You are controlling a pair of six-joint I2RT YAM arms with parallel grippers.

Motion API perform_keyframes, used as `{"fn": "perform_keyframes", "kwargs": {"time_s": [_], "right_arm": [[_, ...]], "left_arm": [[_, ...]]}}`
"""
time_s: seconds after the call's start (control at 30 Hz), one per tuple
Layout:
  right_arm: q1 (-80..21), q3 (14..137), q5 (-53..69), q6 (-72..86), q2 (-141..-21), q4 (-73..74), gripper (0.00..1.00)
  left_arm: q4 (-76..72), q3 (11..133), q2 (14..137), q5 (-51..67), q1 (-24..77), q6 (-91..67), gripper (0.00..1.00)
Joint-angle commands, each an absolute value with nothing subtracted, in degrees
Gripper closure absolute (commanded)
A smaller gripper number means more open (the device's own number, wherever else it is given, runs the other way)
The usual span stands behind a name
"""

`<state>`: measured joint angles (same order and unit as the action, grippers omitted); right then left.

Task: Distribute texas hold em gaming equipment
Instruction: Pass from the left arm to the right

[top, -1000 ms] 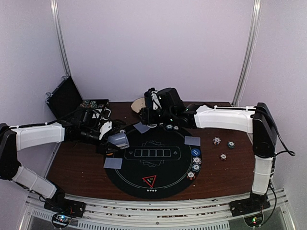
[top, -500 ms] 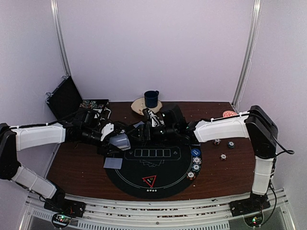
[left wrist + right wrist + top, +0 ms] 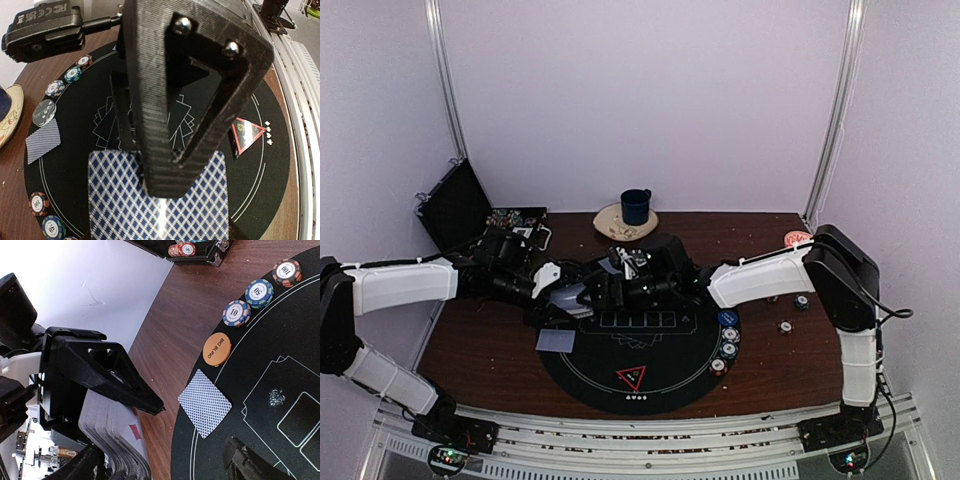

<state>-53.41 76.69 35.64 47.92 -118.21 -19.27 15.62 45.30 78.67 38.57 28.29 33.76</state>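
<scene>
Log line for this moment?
left gripper: shut on card deck | right gripper: open, near deck | face-down card: beside Big Blind button

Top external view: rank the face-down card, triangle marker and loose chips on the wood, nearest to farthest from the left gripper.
1. face-down card, beside the left gripper, mat's left edge
2. triangle marker, mat's near edge
3. loose chips, far right
</scene>
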Motion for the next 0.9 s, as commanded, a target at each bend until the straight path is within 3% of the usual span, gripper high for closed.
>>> {"fn": "perform_keyframes", "kwargs": {"time_s": [0.0,0.3,0.43,0.6,0.7,0.77,0.87], "right_arm": [[-54.05,78.14,39.56,51.43,-119.59,-25.32,0.18],[-55.01,78.20,43.53,57.58,-122.35,-32.88,0.26],[-55.11,77.91,44.20,59.54,-123.47,-35.01,0.39],[-55.19,76.95,44.27,61.39,-123.27,-37.62,0.63],[-54.97,76.57,44.70,62.39,-123.29,-38.93,0.71],[-54.98,76.42,44.84,62.80,-123.26,-39.40,0.79],[-54.99,75.92,45.14,63.52,-123.22,-40.57,0.88]], "left_arm": [[13.96,45.26,77.89,39.00,29.25,35.04,0.96],[14.02,45.09,78.91,37.90,30.69,35.68,0.95],[13.97,45.02,78.91,37.80,30.79,35.71,0.95],[13.97,44.96,79.19,37.46,30.99,36.00,0.94],[14.05,44.81,79.11,37.19,31.25,36.19,0.93],[14.06,44.74,78.95,36.94,31.35,36.29,0.85],[14.06,44.74,78.71,36.53,31.38,36.39,0.60]]}}
